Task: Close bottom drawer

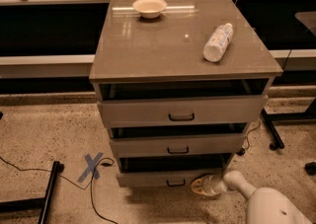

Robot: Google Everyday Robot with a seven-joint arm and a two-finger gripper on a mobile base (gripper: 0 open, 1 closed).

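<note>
The bottom drawer (148,178) is the lowest of three in the grey-taupe cabinet (168,50). Its shallow front with a small black handle (176,183) stands only a little out, about level with the middle drawer (148,146) above it. A dark gap shows over its front. My gripper (199,186) is low near the floor at the right part of that front, right of the handle and against it. The white arm (266,205) comes in from the lower right.
The top drawer (148,112) also stands slightly out. A cream bowl (149,7) and a lying white bottle (217,42) are on the cabinet top. A blue tape cross (92,166), a cable and a black stand leg (48,193) lie on the floor at left. Another black stand foot (273,131) is at right.
</note>
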